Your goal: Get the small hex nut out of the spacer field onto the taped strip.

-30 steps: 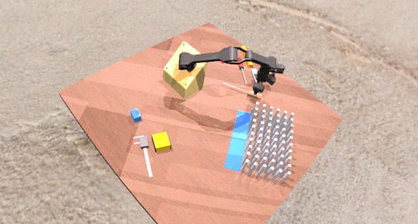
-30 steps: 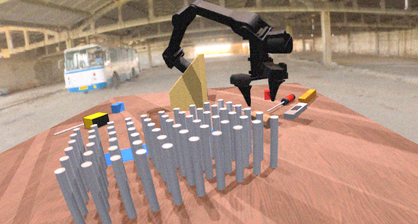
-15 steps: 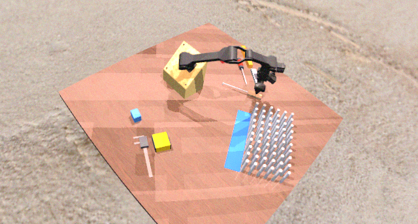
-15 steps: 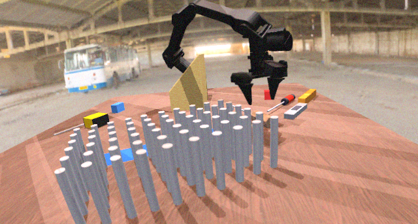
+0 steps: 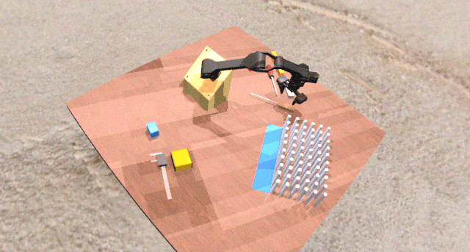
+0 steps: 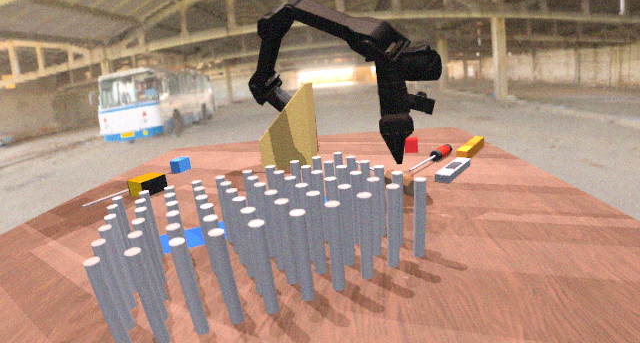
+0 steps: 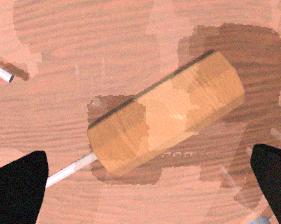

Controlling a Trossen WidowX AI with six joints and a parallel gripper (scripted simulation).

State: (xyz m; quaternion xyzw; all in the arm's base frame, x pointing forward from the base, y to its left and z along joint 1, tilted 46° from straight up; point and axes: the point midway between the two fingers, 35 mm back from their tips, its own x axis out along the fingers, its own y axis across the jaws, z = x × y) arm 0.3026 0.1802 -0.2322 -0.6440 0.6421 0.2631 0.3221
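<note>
Claw [image 5: 291, 92] [image 6: 398, 158] [image 7: 153, 160] observed open and unloaded, pointing down above the wooden-handled tool [image 5: 286, 106] [image 6: 400, 180] [image 7: 166, 112], which lies on the table beyond one end of the spacers [image 5: 302, 160] [image 6: 260, 243]. Blue strip [image 5: 267, 158] [image 6: 192, 237] runs alongside the spacers. Hex nut's position cannot be made out.

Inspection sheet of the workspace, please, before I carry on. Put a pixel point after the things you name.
Surface: brown wood-grain table [image 5: 228, 160] [image 6: 500, 283], shadowed in places
Job's things: spacers [image 5: 325, 195] [image 6: 420, 218] standing; blue strip [image 5: 265, 164] [image 6: 192, 238] alongside; wood-handled tool [image 5: 286, 106] [image 7: 166, 112] lying flat; nut not visible
Clutter: blue block [image 5: 153, 130] [image 6: 180, 164], yellow-black block [image 5: 181, 159] [image 6: 147, 184], red-handled screwdriver [image 5: 271, 73] [image 6: 441, 153]
Gripper [image 5: 291, 91] [image 7: 153, 160]: open, above the wooden handle, holding nothing
Cables: nothing seen
Surroundings: parked bus [image 6: 150, 103], hall pillars
</note>
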